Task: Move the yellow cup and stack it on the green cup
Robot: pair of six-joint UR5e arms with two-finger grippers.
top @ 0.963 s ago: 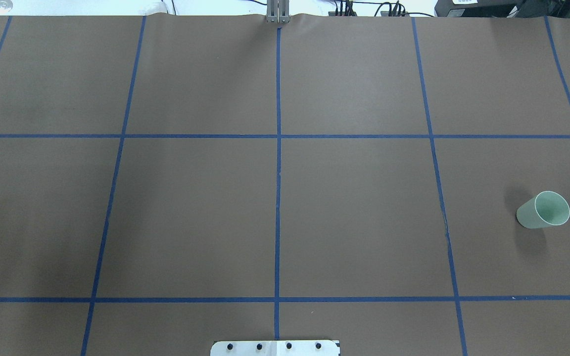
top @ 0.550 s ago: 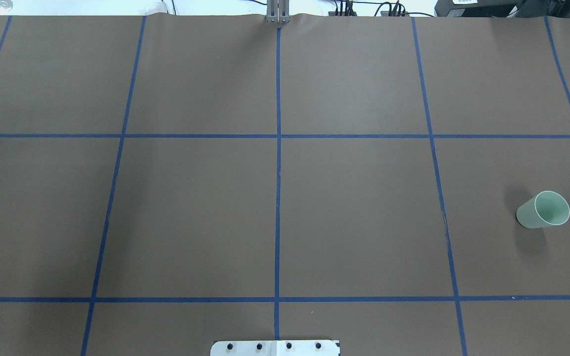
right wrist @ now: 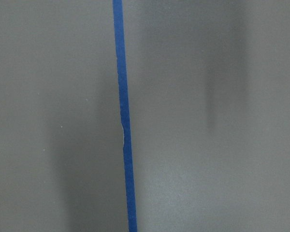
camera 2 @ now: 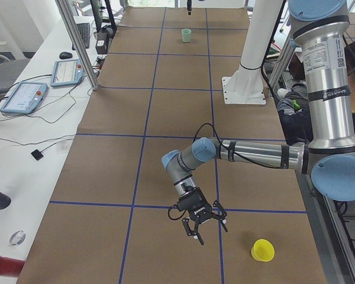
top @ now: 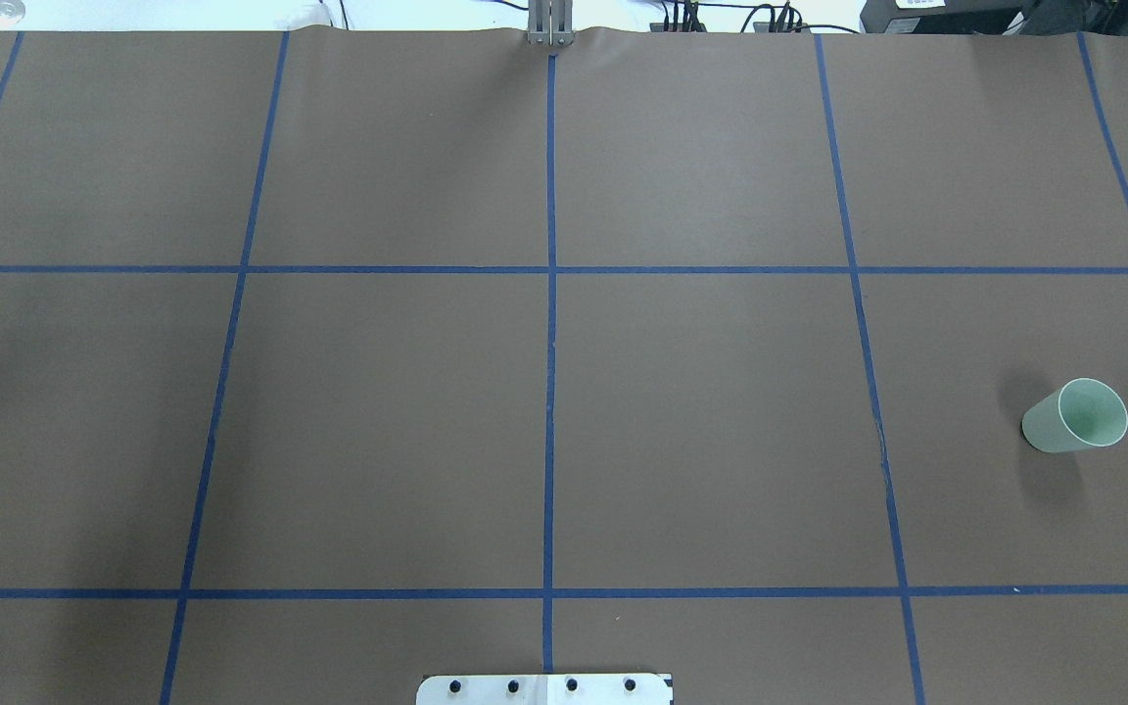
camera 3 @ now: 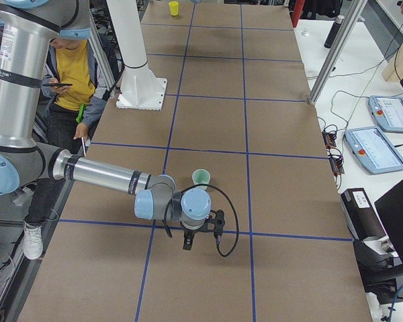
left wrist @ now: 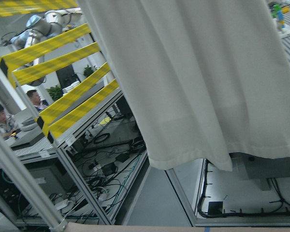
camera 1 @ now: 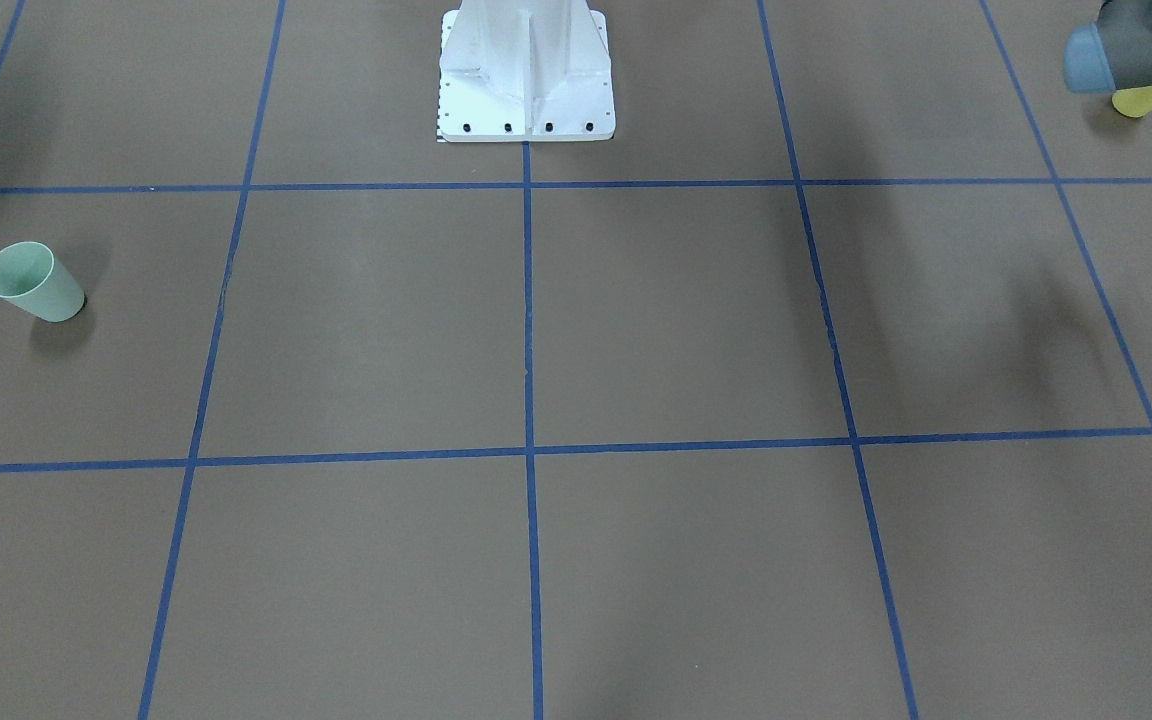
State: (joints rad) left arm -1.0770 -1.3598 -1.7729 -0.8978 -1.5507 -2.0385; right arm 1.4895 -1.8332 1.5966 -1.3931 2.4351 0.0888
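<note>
The yellow cup (camera 2: pixel 262 250) stands upright near the table's end on my left side. In the front-facing view it (camera 1: pixel 1146 99) is half hidden behind my left arm (camera 1: pixel 1126 45). My left gripper (camera 2: pixel 204 229) hangs over the table a short way from the yellow cup, apart from it; it is open. The green cup (top: pixel 1075 416) stands upright at the right; it also shows in the front-facing view (camera 1: pixel 33 283). My right gripper (camera 3: pixel 200 235) hovers over a blue tape line, short of the green cup (camera 3: pixel 201 177); it is open.
The brown table cover carries a grid of blue tape lines (top: pixel 549 392). The white robot base (camera 1: pixel 526 75) stands at the table's robot side. A person in yellow (camera 3: pixel 72 80) sits beside it. Tablets (camera 3: pixel 376 131) lie on the side bench.
</note>
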